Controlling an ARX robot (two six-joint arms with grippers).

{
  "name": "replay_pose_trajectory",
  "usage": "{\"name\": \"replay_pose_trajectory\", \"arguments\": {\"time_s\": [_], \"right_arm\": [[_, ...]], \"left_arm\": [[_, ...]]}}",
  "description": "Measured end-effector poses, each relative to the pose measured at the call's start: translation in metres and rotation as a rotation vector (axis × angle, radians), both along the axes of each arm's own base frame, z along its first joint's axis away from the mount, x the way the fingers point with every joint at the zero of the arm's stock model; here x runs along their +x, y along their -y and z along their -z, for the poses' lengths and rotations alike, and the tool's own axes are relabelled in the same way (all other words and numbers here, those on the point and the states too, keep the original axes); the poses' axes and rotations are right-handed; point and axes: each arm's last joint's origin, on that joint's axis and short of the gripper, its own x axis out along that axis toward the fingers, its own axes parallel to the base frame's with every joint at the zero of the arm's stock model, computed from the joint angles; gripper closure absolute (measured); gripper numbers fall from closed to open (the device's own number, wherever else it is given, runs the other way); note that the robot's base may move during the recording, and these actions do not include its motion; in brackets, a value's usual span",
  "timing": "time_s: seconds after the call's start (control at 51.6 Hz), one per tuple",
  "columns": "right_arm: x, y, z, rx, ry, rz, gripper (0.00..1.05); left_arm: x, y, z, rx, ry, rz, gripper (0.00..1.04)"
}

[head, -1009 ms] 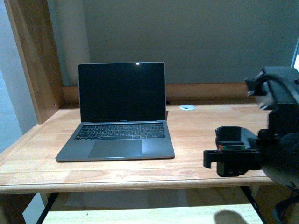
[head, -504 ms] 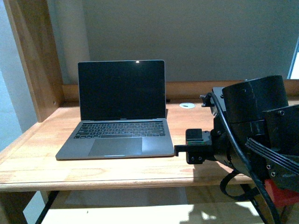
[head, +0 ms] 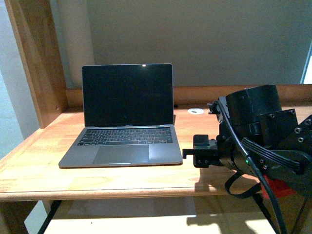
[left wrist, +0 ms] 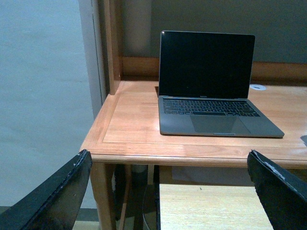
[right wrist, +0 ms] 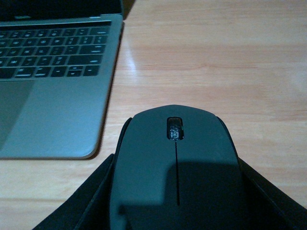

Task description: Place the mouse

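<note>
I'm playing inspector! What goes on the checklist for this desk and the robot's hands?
Surface: wooden desk, bare wood right of the laptop.
Job's things: mouse held in the right gripper, near the laptop's front right corner; contact with the wood cannot be told.
Clutter: laptop open, screen dark; white round grommet at the back.
Grippers: right shut on the mouse; left gripper open, empty, short of the desk.
Cables: black cables along the right arm.
Surroundings: wooden side panel, grey wall.

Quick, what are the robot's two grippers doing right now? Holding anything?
Left gripper: open, holding nothing.
Right gripper: closed, holding the mouse.
</note>
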Motion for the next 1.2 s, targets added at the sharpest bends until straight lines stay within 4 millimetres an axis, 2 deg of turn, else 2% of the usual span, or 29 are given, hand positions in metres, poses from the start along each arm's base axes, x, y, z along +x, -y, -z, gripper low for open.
{"name": "replay_pose_trajectory", "arguments": {"time_s": [0.175,0.291,0.427,0.543,0.659,0.679,0.737,0.815,0.912,0.97,1.009,1.028,1.086,1.164,1.203], "right_arm": [[0.026,0.017,0.019,-0.004,-0.048,0.066,0.42],[0.041,0.026,0.023,-0.001,-0.048,0.095,0.42],[0.054,0.03,0.024,-0.012,-0.066,0.119,0.42],[0.066,0.029,0.035,-0.029,-0.083,0.128,0.42],[0.075,0.033,0.035,-0.042,-0.076,0.156,0.42],[0.075,0.034,0.035,-0.041,-0.076,0.156,0.4],[0.075,0.037,0.035,-0.033,-0.056,0.16,0.24],[0.066,0.041,0.035,-0.027,-0.051,0.159,0.04],[0.045,0.044,0.01,-0.002,0.017,0.148,0.07],[0.025,0.045,-0.018,0.019,0.115,0.143,0.07],[0.02,0.046,-0.035,0.027,0.168,0.141,0.07],[0.02,0.046,-0.04,0.033,0.26,0.12,0.1],[0.016,0.051,-0.043,0.025,0.363,0.09,0.18],[-0.021,0.062,-0.03,-0.036,0.415,0.054,0.35],[-0.031,0.065,-0.028,-0.048,0.417,0.049,0.4]], "left_arm": [[0.0,0.0,0.0,0.0,0.0,0.0,0.07],[0.0,0.0,0.0,0.0,0.0,0.0,0.07],[0.0,0.0,0.0,0.0,0.0,0.0,0.07],[0.0,0.0,0.0,0.0,0.0,0.0,0.07],[0.0,0.0,0.0,0.0,0.0,0.0,0.07],[0.0,0.0,0.0,0.0,0.0,0.0,0.07],[0.0,0.0,0.0,0.0,0.0,0.0,0.07],[0.0,0.0,0.0,0.0,0.0,0.0,0.07],[0.0,0.0,0.0,0.0,0.0,0.0,0.07],[0.0,0.0,0.0,0.0,0.0,0.0,0.07],[0.0,0.0,0.0,0.0,0.0,0.0,0.07],[0.0,0.0,0.0,0.0,0.001,0.0,0.07],[0.0,0.0,0.0,0.0,0.0,0.001,0.07],[0.0,0.0,0.0,0.0,0.0,-0.002,0.07],[0.0,0.0,0.0,0.0,0.0,-0.001,0.07]]}}
